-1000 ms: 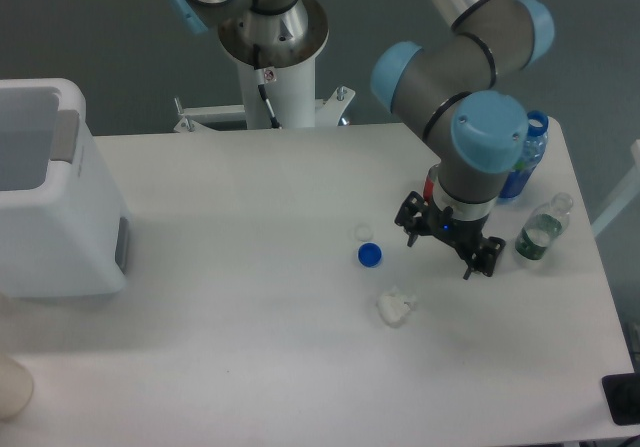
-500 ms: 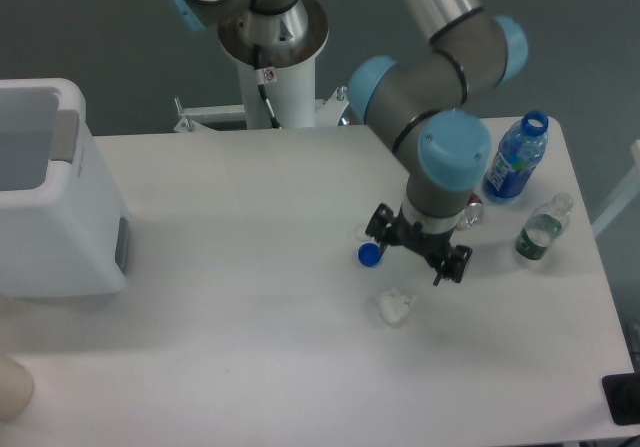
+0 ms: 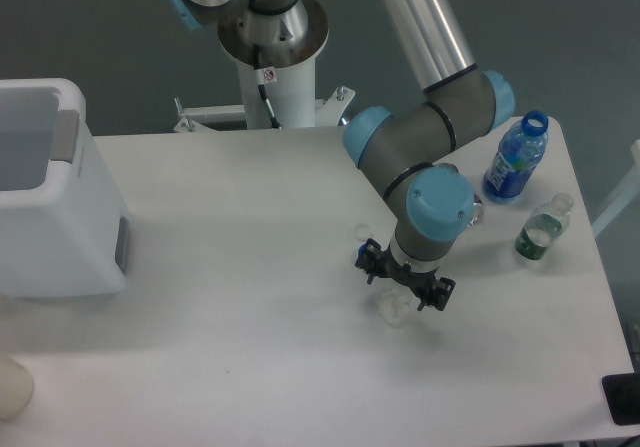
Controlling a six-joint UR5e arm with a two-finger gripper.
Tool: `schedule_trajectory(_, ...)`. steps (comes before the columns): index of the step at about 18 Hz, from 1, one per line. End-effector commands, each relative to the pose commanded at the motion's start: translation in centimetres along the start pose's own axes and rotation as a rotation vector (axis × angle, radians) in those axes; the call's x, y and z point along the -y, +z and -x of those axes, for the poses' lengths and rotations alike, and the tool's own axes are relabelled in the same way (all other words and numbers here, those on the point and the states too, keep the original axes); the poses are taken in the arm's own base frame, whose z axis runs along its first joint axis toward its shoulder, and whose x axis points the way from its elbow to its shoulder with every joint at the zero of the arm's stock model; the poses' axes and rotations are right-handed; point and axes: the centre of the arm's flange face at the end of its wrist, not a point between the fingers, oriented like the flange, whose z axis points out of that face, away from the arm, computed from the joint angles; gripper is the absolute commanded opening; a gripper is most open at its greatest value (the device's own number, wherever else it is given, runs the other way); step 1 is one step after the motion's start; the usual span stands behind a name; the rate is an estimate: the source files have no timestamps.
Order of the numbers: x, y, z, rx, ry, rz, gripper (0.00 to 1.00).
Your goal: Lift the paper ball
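My fingers (image 3: 371, 267) are spread wide, one dark tip showing at each end of the black crossbar, and nothing sits between them. My gripper (image 3: 404, 280) hangs right over the paper ball (image 3: 392, 308), which lies on the white table (image 3: 250, 297) just below and in front of the crossbar; nearly all of its lumpy white shape shows. My tips do not touch the ball but hover above it.

Just beside my left-hand tip, a sliver of the blue cap (image 3: 360, 261) peeks out from behind the finger, and a small whitish cap (image 3: 362, 232) sits on the table just behind that. My wrist, with its blue end cover (image 3: 438, 205), rises above the gripper, and the grey arm bends up and back toward the top of the view.

Off to the right, well apart from the ball, a blue bottle (image 3: 513, 161) stands upright with its neck open, and a clear bottle (image 3: 541, 228) with a little dark liquid stands nearer the table edge. At the far left sits a white box (image 3: 50, 207) with a grey handle
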Motion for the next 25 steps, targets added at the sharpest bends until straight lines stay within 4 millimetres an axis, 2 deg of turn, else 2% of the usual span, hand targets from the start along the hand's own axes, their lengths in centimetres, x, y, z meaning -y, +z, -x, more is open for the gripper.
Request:
schedule_trajectory(5, 0.2, 1.1, 0.3, 0.001, 0.0, 0.003, 0.88)
schedule_trajectory(8, 0.1, 1.5, 0.1, -0.005, 0.0, 0.007, 0.78)
schedule_trajectory(14, 0.0, 1.4, 0.0, -0.005, 0.003, 0.007, 0.45)
schedule_trajectory(16, 0.1, 0.6, 0.3, 0.007, 0.01, 0.0, 0.16)
schedule_trajectory(17, 0.1, 0.5, 0.3, 0.009, 0.01, -0.002, 0.08)
schedule_trajectory(21, 0.2, -1.1, 0.7, 0.033, 0.009, -0.017, 0.07)
schedule_trajectory(23, 0.2, -2.5, 0.8, 0.054, 0.009, -0.028, 0.09)
schedule_trajectory(25, 0.4, -4.6, 1.2, 0.087, 0.011, -0.045, 0.0)
